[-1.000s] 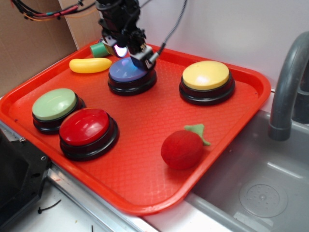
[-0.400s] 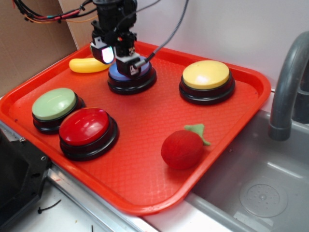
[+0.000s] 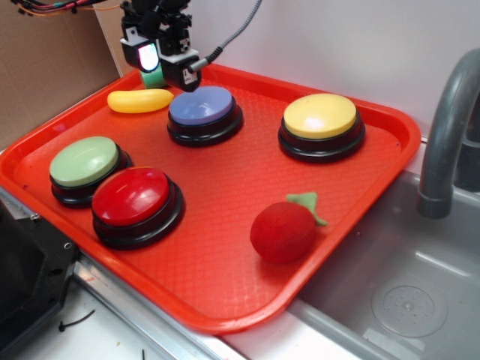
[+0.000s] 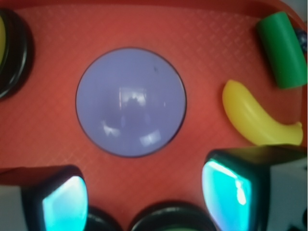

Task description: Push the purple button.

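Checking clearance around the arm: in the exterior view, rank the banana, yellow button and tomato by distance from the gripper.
1. Banana, just below the gripper, back left of tray.
2. Yellow button, back right.
3. Tomato, front right.

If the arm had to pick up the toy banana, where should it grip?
Judging from the shape, grip the banana across its thick middle, coming straight down. It lies flat on the tray, its curved sides exposed; the green cylinder sits near one end, so avoid that tip.

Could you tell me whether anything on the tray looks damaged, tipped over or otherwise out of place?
Nothing stands out: the purple button sits flat and intact on the red tray, and the gripper hovers above it.
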{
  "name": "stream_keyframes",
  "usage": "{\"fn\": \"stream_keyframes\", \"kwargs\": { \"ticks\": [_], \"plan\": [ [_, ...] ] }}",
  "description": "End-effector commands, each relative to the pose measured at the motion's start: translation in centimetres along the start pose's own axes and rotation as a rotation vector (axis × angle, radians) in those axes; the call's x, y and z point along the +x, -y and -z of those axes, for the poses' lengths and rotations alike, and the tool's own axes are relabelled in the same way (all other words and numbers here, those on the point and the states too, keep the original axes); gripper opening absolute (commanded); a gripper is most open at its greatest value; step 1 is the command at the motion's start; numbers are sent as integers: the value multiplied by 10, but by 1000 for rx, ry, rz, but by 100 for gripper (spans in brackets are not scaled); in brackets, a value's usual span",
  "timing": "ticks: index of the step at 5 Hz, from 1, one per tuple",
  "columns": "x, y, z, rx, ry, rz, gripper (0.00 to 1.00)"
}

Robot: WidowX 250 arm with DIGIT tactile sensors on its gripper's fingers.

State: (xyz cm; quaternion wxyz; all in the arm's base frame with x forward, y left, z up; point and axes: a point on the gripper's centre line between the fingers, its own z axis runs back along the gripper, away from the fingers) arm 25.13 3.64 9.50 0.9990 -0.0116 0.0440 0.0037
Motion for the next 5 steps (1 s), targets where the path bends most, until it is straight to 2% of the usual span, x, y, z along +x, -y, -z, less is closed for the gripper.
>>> {"fn": "stream_keyframes", "kwargs": {
  "ticks": [1, 2, 3, 4, 5],
  "plan": [
    [-9, -7, -49, 9, 93, -25, 100],
    [-18, -7, -58, 22, 88, -60, 100],
    [-24, -6, -66, 24, 113, -68, 100],
    [-35, -6, -78, -2, 184, -72, 100],
    [-51, -9, -91, 16, 264, -75, 100]
  ]
}}
